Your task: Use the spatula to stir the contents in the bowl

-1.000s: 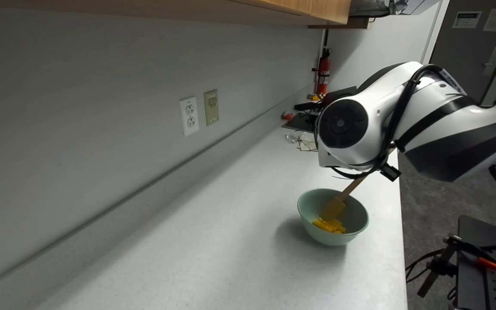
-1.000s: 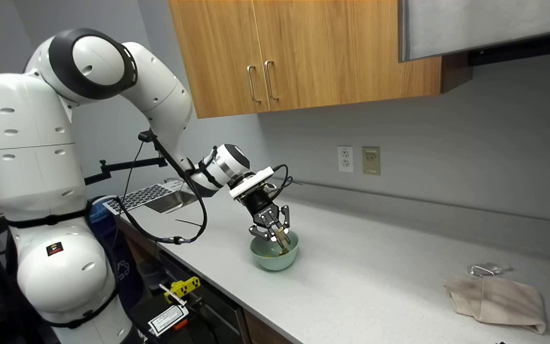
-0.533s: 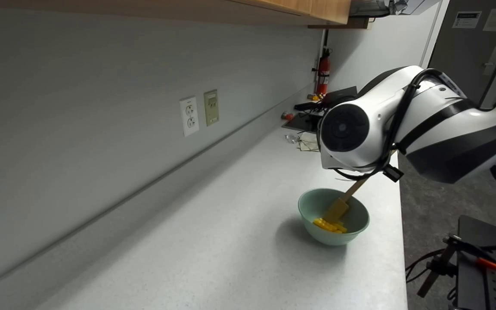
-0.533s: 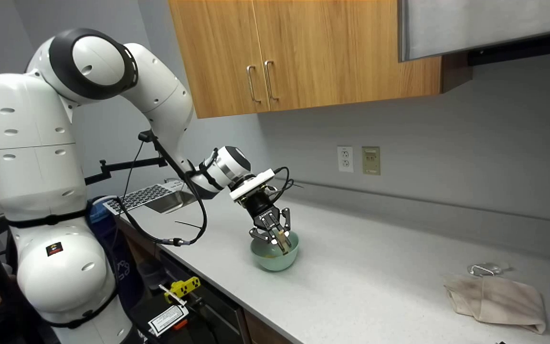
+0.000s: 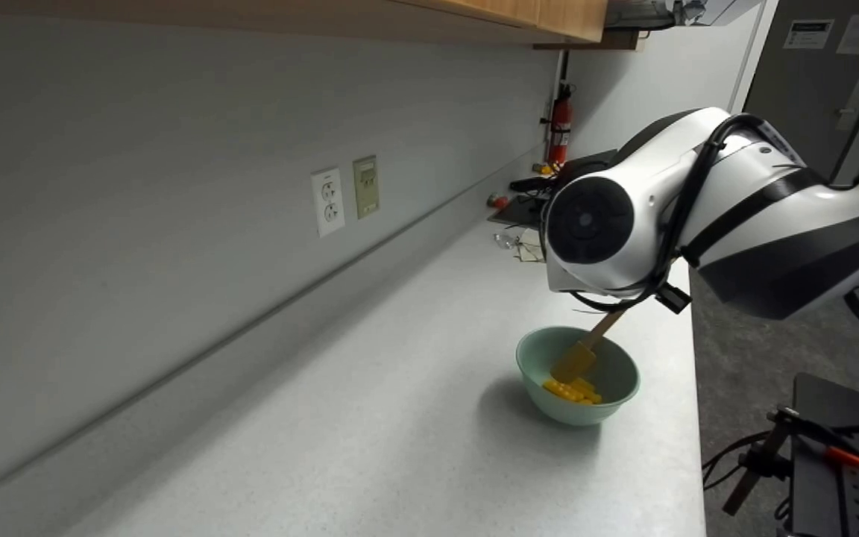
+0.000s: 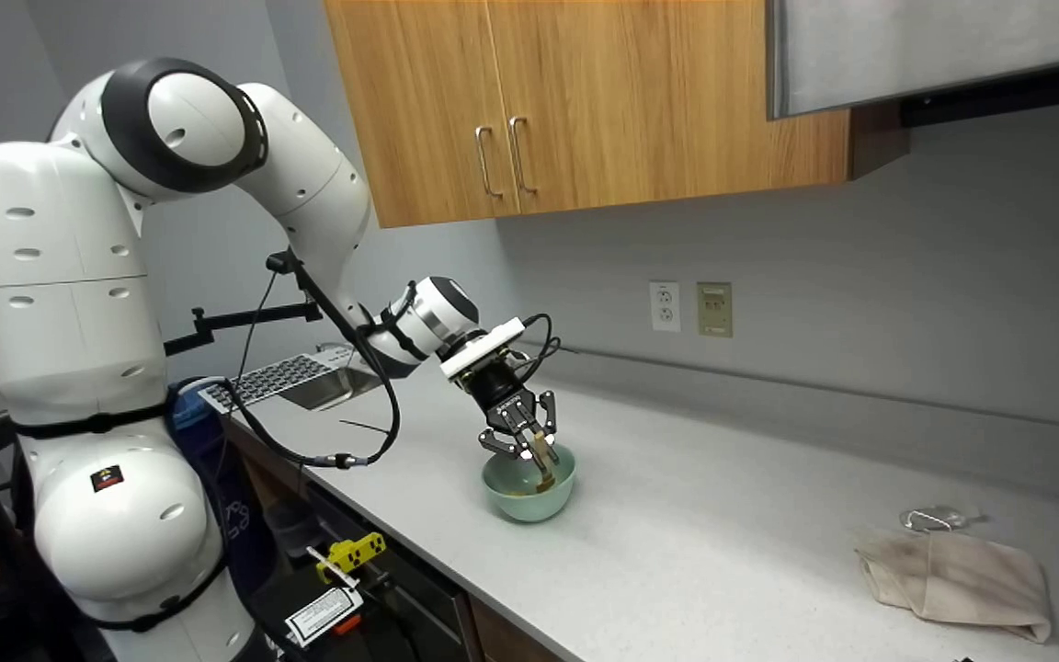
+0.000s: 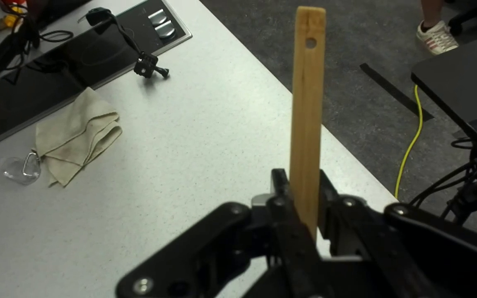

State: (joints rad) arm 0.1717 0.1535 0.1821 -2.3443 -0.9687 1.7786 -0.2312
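Observation:
The spatula has a yellow blade [image 5: 573, 364] and a slim wooden handle [image 7: 307, 111]. My gripper [image 7: 303, 182] is shut on the handle, whose free end sticks up in the wrist view. In an exterior view the gripper [image 6: 540, 449] is just above the pale green bowl [image 6: 529, 506]. The bowl [image 5: 575, 412] stands upright on the counter. The blade is tilted inside it, just above or touching the yellow contents [image 5: 573, 391], several small pieces at the bottom; which, I cannot tell. The arm hides the gripper in that view. The bowl is out of the wrist view.
The white counter [image 6: 723, 542] runs along a wall, with wooden cabinets [image 6: 621, 101] above. A beige cloth [image 6: 957, 584] and a black cooktop [image 7: 68, 66] lie farther along. A laptop [image 6: 290, 375] is behind the arm. The counter's front edge is close to the bowl.
The arm and spatula shifted a little toward the counter's front edge, then back toward the wall. The blade swung the same way inside the bowl. The contents look slightly shifted; the bowl is nearly still.

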